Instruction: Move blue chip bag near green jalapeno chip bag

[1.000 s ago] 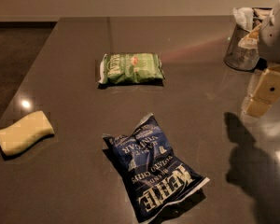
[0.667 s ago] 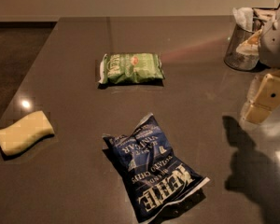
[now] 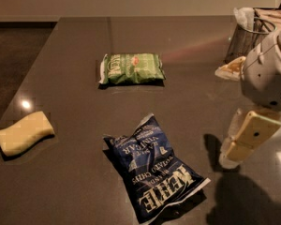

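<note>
The robot's hand [image 3: 230, 157] has dropped lower along the counter's [image 3: 75, 88] right edge and swung slightly inward within the past second. It now hangs well above the surface, its shadow pooled beneath it. It carries nothing, and it stands fully open.

The blue chip bag [image 3: 152, 172] lies crinkled, its lettering upside down to the camera, close to the near edge and just left of the hand. The two are near but not touching, and the bag has not shifted.

The green jalapeno chip bag [image 3: 132, 68] sits flat nearer the far edge, well apart from the blue one and likewise unmoved.

A pale yellow sponge [image 3: 23, 132] rests by the left edge, and a wire basket [image 3: 246, 41] of packets fills the far right corner.

The descent reads as the start of an approach to the blue bag. The grasp is not yet made and the carry toward the green bag is still to come, so the task appears to be at its opening stage.
</note>
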You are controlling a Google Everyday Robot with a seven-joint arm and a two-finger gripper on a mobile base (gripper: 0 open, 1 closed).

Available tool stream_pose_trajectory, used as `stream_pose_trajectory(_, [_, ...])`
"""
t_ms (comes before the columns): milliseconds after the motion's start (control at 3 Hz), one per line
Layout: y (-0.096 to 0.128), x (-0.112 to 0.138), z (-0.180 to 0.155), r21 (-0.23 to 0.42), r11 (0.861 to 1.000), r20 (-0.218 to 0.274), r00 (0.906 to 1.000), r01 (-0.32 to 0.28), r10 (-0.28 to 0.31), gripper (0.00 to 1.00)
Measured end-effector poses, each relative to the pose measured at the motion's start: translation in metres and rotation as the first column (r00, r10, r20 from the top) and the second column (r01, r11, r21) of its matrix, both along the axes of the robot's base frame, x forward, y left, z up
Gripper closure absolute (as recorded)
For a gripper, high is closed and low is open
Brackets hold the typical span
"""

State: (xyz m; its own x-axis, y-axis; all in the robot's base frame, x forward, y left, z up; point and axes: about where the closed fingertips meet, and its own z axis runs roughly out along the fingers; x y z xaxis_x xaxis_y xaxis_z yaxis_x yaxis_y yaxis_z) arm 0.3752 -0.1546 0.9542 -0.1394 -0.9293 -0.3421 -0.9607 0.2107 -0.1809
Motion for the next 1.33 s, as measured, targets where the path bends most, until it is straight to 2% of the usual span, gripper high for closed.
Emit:
stream_pose_trajectory(667, [0.064, -0.016, -0.031, 0.075, 0.996, -0.029, 0.9982, -0.049, 0.051, 0.00])
stream_pose_trajectory(1333, [0.111, -0.026, -0.064, 0.099, 0.992, -0.088, 0.9919, -0.084, 0.093, 0.00])
